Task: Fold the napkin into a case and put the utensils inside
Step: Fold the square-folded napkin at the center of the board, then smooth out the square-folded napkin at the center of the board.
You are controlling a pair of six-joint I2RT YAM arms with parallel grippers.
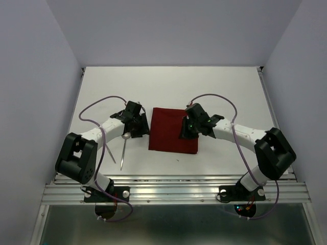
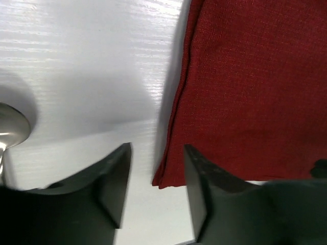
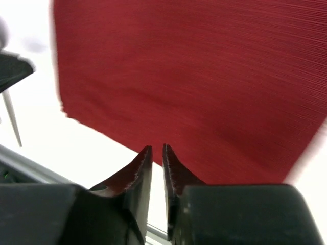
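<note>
Dark red napkin [image 1: 172,130] folded into a flat rectangle, lying mid-surface [image 1: 225,92] between the two arms. Just left of it, off the cloth, spoon [image 1: 123,152] with bowl toward the far side, and thin straight utensil [image 1: 110,153] further left again. At the napkin's left edge, left claw [image 2: 156,153] low over the surface, fingers well apart, gripping nothing. Over the cloth's right portion, right claw [image 3: 157,149], fingers parted by only a narrow slit, nothing between them.
</note>
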